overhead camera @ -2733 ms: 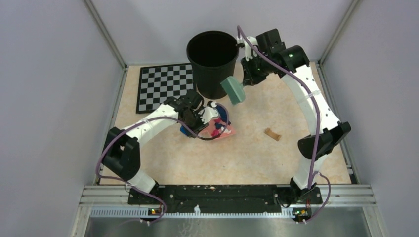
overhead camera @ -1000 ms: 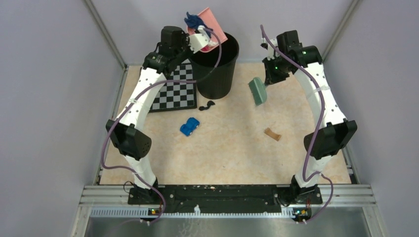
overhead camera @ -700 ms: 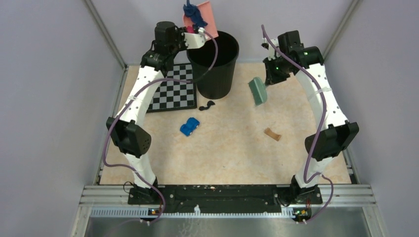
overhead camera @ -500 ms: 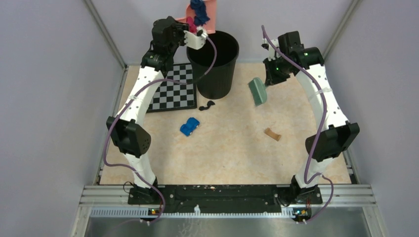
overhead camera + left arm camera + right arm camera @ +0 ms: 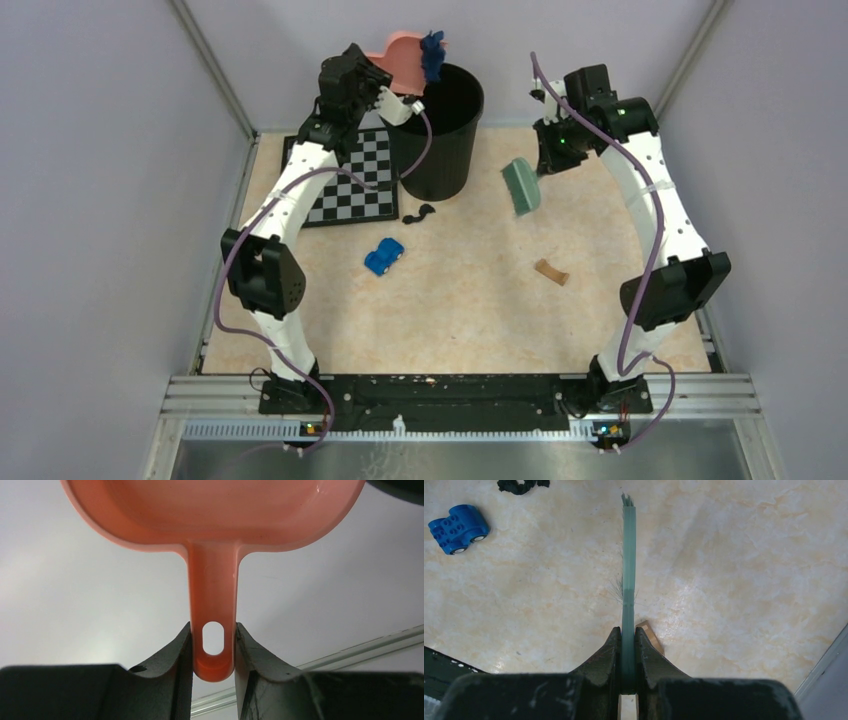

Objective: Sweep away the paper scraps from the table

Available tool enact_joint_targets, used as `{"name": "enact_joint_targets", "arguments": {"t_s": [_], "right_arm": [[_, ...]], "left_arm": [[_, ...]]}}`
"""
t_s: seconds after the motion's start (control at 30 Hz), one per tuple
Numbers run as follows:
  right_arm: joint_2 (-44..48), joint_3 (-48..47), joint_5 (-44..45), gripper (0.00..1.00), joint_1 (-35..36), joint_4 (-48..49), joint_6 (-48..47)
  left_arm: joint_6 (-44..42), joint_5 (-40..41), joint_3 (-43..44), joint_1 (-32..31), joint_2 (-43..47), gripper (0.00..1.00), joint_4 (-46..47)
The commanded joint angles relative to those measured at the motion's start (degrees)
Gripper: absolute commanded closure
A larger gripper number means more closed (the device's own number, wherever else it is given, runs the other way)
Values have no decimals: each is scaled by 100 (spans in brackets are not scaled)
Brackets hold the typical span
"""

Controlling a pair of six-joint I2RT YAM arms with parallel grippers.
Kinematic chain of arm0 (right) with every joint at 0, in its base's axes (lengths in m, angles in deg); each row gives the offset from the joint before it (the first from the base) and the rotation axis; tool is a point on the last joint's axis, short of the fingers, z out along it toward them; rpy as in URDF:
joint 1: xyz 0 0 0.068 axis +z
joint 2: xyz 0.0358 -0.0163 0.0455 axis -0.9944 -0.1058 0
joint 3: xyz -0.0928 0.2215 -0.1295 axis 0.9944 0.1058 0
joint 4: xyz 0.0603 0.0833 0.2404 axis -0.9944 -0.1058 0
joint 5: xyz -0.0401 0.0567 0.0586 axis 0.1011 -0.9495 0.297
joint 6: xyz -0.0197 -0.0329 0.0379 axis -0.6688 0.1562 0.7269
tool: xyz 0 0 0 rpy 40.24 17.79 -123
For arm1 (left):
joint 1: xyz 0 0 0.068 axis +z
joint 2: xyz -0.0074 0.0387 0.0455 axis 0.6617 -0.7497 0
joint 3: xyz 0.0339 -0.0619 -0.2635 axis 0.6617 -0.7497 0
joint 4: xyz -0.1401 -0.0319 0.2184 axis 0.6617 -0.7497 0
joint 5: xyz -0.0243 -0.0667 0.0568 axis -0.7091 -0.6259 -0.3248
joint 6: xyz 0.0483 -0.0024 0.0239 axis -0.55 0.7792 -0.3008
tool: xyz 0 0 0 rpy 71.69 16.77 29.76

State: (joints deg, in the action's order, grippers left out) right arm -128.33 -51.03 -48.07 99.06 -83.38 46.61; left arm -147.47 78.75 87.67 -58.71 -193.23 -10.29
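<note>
My left gripper [image 5: 383, 84] is shut on the handle of the pink dustpan [image 5: 396, 55], held high and tipped at the rim of the black bin [image 5: 434, 120]. A dark blue paper scrap [image 5: 432, 54] hangs at the pan's lip over the bin. In the left wrist view the handle [image 5: 213, 645] is pinched between both fingers. My right gripper [image 5: 548, 155] is shut on the grey-green brush [image 5: 521, 186], held above the table [image 5: 480, 300]. A black scrap [image 5: 420, 213] lies in front of the bin and a tan scrap [image 5: 550, 271] at mid-right; both show in the right wrist view [image 5: 521, 485], [image 5: 650, 635].
A blue toy car [image 5: 383, 256] sits on the table left of centre and also shows in the right wrist view [image 5: 458, 527]. A black-and-white checkerboard mat [image 5: 345, 185] lies at the back left beside the bin. Grey walls close in the table on three sides.
My left arm lifted the dustpan from the table up to the bin and has tipped it toward the opening; the blue scrap slid to the pan's lip. The right arm moved the brush away from the bin.
</note>
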Motion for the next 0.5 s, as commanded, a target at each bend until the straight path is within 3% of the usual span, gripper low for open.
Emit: {"name": "enact_joint_targets", "arguments": {"t_s": [0.0, 0.27, 0.37, 0.47], "right_arm": [[257, -34, -138, 100, -45, 120, -37], [210, -89, -177, 100, -44, 111, -37], [207, -67, -197, 100, -46, 107, -37], [175, -86, -233, 100, -46, 111, -45]], "left_arm": [[-440, 51, -38, 37, 198, 100, 492], [-476, 53, 2, 177, 171, 100, 699], [-351, 370, 221, 151, 41, 100, 79], [-463, 268, 20, 256, 94, 100, 670]]}}
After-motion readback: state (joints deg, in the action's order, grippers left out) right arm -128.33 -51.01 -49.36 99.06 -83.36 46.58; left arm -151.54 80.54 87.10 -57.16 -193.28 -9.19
